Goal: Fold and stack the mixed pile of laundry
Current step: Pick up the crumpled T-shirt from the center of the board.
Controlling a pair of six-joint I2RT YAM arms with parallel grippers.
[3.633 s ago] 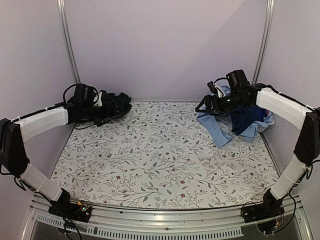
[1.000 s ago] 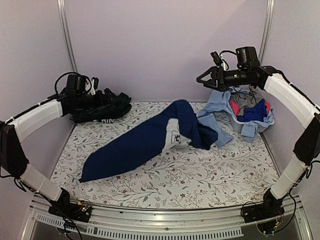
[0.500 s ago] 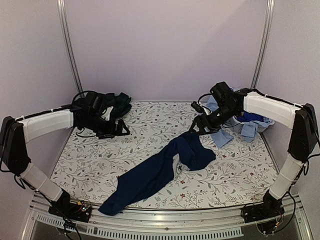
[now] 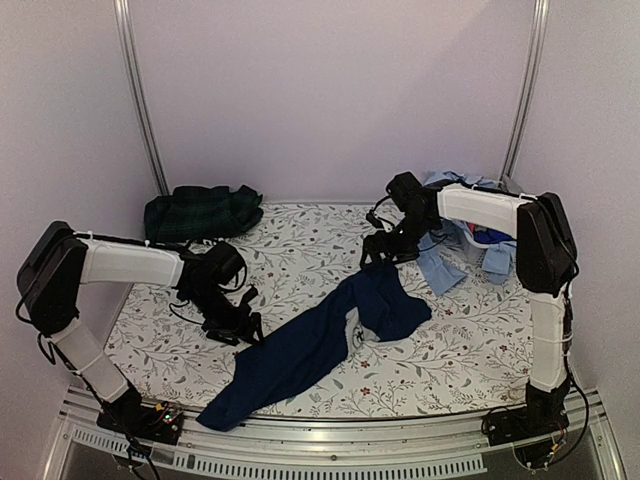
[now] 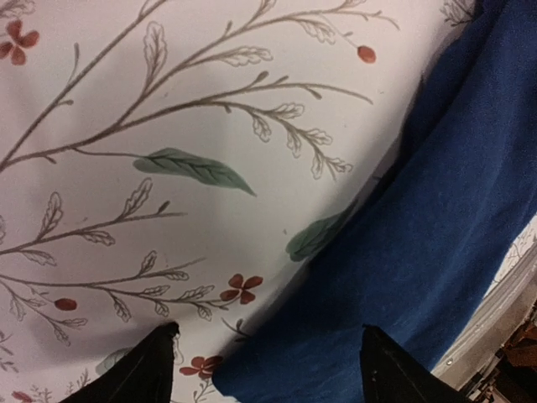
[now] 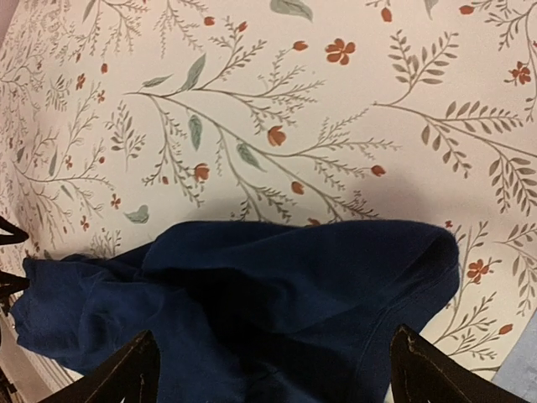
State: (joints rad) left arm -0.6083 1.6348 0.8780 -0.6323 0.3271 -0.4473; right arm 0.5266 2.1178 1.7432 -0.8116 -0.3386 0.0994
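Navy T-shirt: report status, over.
Left gripper open beside navy T-shirt. Right gripper open over its far end. Shirt unfolded, sprawled on floral sheet. Nothing blocking.

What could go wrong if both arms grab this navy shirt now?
1. The left jaws straddle the navy T-shirt's edge and the floral sheet; closing may pinch both.
2. The right jaws hang over the shirt's bunched far end; they could catch several layers, leaving it twisted.
3. Its near tip lies at the table's front edge; a tug might drag it off.
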